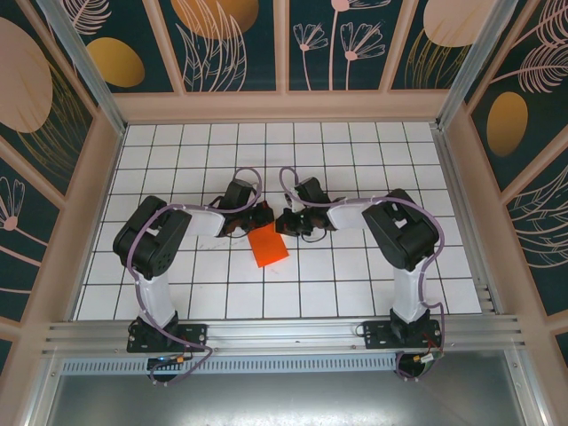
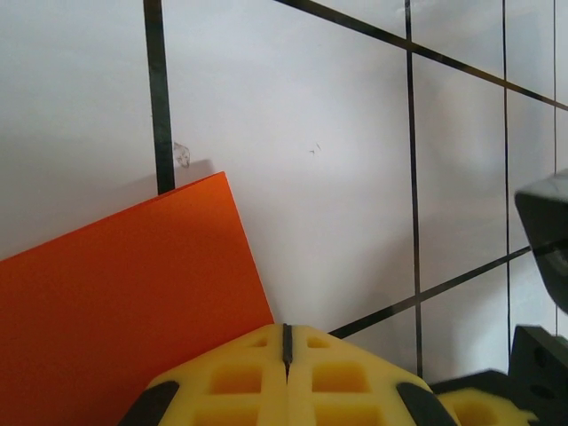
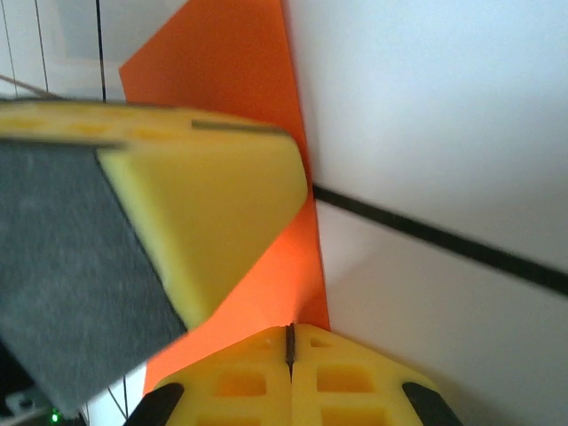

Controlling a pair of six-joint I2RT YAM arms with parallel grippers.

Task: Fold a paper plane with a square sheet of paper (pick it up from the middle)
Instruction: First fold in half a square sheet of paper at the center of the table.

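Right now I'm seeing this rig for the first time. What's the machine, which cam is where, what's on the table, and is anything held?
Two small robot arms, the left arm and the right arm, are bolted at the near edge of a white tiled table. The wide picture comes from a fixed camera above and behind them. The other two come from a camera on each wrist, looking out past that arm's yellow jaws. On the table lies a piece of orange paper, between the two arms' tips. Both pairs of jaws are shut and sit at the paper's edge. In the right wrist view the paper runs up to the seam of the shut jaws, but I cannot tell whether it is pinched or just pressed on. The big yellow and grey block there looks like the left arm's jaws, close by.
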